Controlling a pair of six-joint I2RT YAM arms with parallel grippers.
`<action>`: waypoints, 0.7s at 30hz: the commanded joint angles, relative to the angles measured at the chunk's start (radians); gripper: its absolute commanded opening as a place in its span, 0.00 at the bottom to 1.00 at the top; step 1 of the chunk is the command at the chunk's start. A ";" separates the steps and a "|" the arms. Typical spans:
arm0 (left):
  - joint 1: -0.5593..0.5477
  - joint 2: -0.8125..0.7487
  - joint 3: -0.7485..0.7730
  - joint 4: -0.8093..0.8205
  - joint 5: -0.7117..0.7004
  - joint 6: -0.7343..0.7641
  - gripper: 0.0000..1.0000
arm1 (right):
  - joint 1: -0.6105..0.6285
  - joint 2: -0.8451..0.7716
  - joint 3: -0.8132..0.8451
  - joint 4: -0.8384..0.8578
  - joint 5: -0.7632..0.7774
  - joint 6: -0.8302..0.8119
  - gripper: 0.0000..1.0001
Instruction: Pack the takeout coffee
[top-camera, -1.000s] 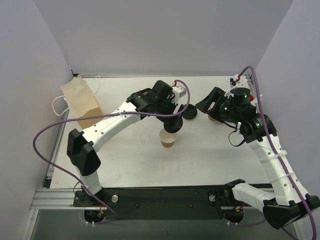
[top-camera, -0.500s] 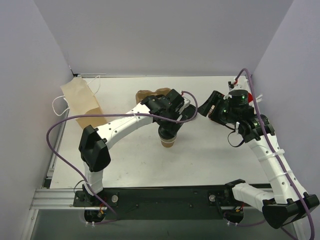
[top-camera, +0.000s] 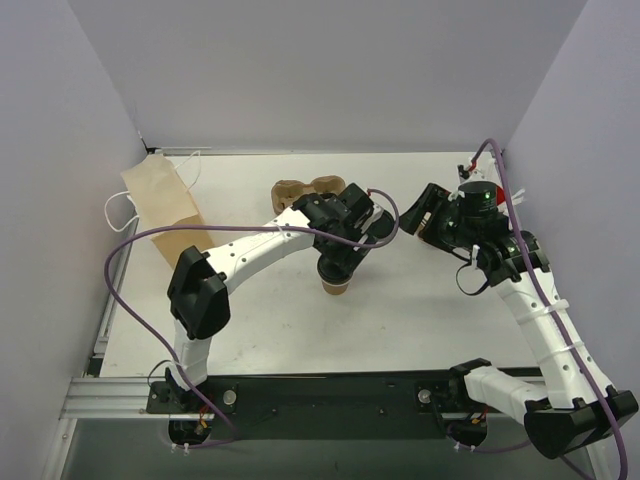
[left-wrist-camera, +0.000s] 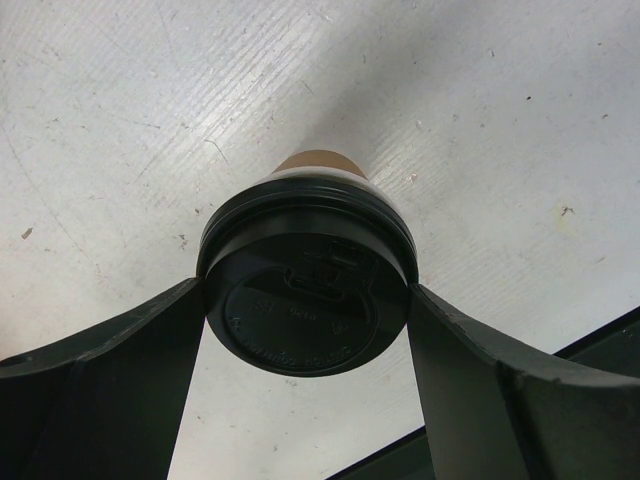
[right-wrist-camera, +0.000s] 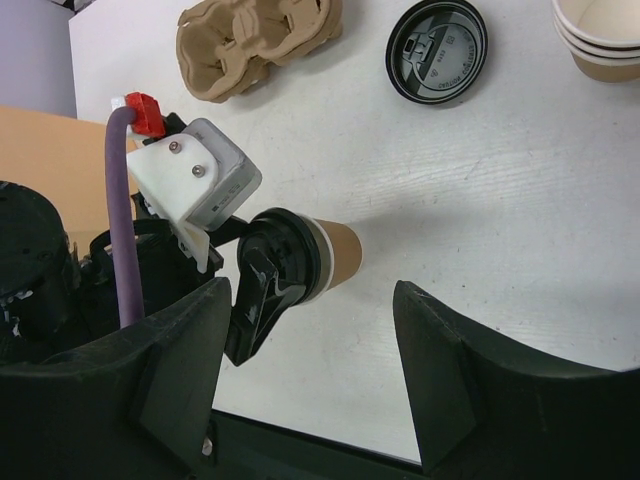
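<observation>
The takeout coffee cup (top-camera: 337, 287) is a small tan-brown paper cup standing upright in the middle of the table. Its black lid (left-wrist-camera: 305, 320) sits on the rim, and the brown wall (left-wrist-camera: 320, 162) shows beyond it. My left gripper (top-camera: 338, 266) is right above the cup, with its fingers (left-wrist-camera: 150, 340) pressed against both sides of the lid. The right wrist view shows the cup (right-wrist-camera: 340, 252) with the left gripper's finger across its lid. My right gripper (top-camera: 425, 213) hovers to the right of the cup, open and empty (right-wrist-camera: 310, 400).
A brown pulp cup carrier (top-camera: 303, 190) lies behind the cup. A kraft paper bag (top-camera: 160, 205) with white handles stands at the far left. A spare black lid (right-wrist-camera: 437, 50) and a stack of pale lidless cups (right-wrist-camera: 600, 35) sit at the back right.
My left gripper has come down onto the cup with the lid, and its wrist has swung, uncovering the carrier behind. My right gripper has barely shifted.
</observation>
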 joint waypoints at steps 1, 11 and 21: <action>-0.006 0.006 0.036 0.003 0.000 0.012 0.57 | -0.009 -0.034 -0.016 0.000 0.015 -0.011 0.61; -0.007 0.022 0.035 -0.002 0.011 0.009 0.57 | -0.020 -0.043 -0.027 -0.001 0.005 -0.016 0.61; -0.015 0.058 0.067 -0.037 0.011 0.018 0.57 | -0.028 -0.045 -0.036 0.000 -0.001 -0.017 0.61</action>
